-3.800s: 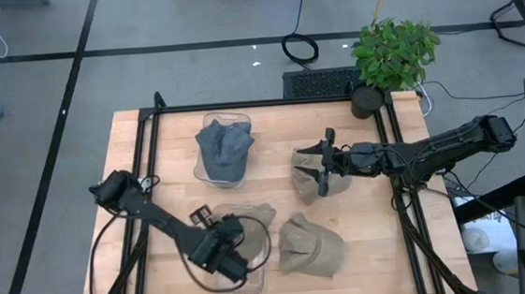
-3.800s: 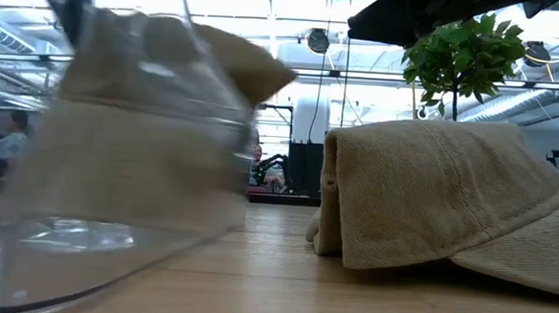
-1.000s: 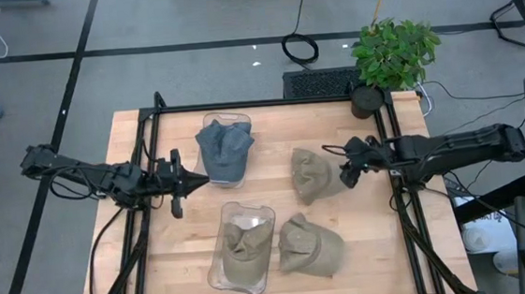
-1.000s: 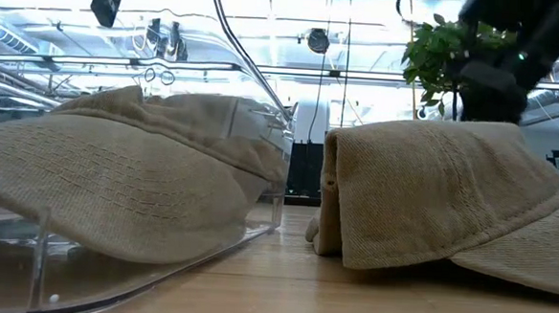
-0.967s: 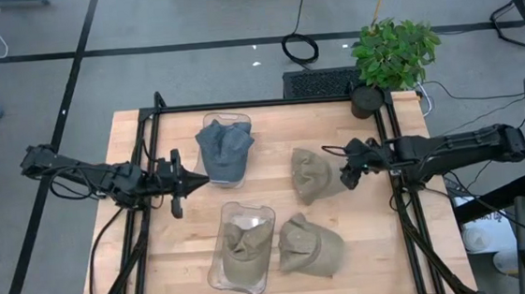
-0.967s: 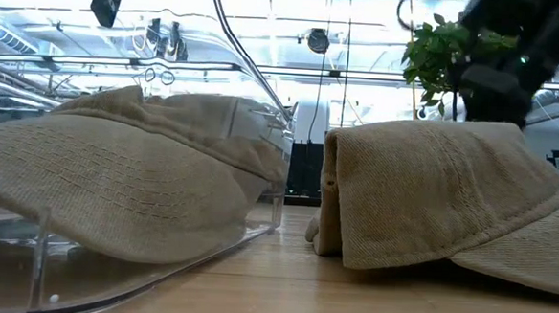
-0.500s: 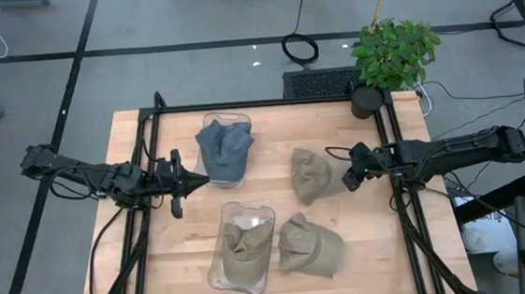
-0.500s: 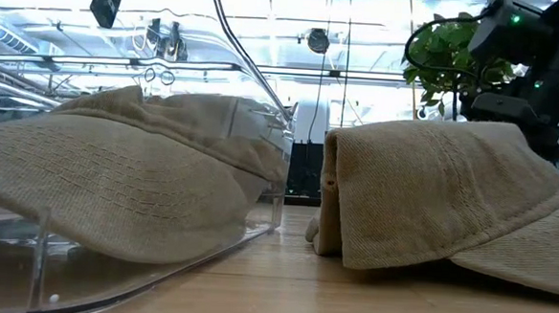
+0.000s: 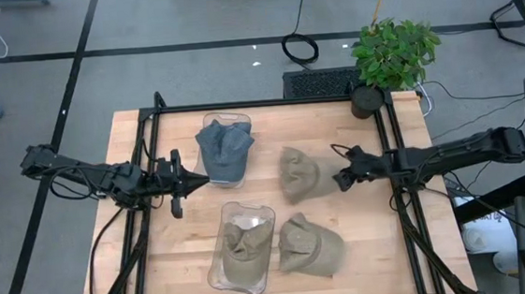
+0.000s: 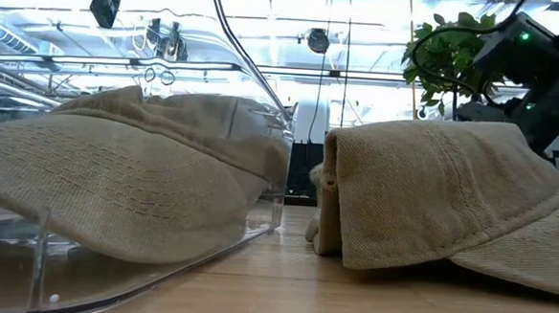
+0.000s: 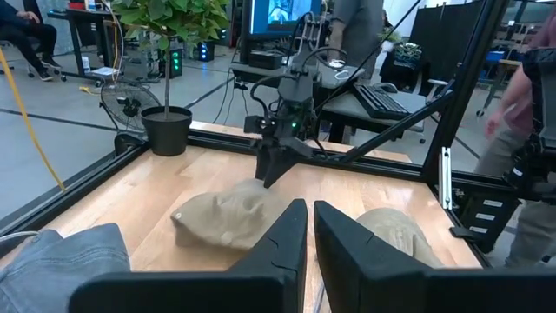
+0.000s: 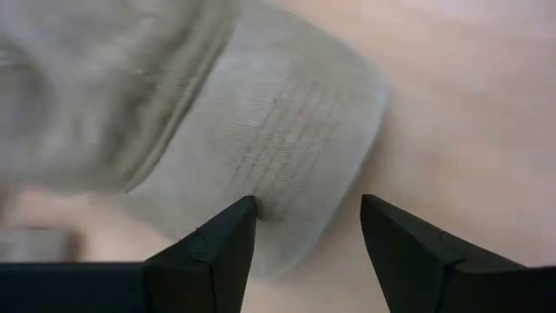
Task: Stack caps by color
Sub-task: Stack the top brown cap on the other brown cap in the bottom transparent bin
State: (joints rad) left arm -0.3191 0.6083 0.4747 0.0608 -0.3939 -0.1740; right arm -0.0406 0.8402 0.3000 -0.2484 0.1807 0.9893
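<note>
A blue-grey cap (image 9: 225, 148) lies in a clear bin (image 9: 210, 175) at the far middle. One tan cap (image 9: 243, 252) lies in a second clear bin (image 9: 266, 212) near the front edge, and another tan cap (image 9: 310, 245) lies on the table beside it. A further tan cap (image 9: 298, 174) lies mid-table. My right gripper (image 9: 338, 179) is low at this cap's right side and open, with the cap's brim (image 12: 295, 148) between its fingers. My left gripper (image 9: 188, 181) hovers level and shut, left of the blue cap's bin. My right gripper meets the mid-table tan cap at its brim (image 12: 287, 174). One fingertip (image 12: 233, 224) lies against the brim and the other stands clear beside it. The fingers come from the table's right, slanting down. The cap lies on the table.
A potted plant (image 9: 391, 54) stands at the far right corner. Black frame rails (image 9: 400, 202) run along the table's sides. Bare wood lies near the front right. People (image 11: 521, 113) and desks show in the room beyond the table.
My right gripper has sunk toward the table, rolled about its own line and edged toward the table's right. It has come up against the mid-table tan cap, which has slid a little toward the left edge.
</note>
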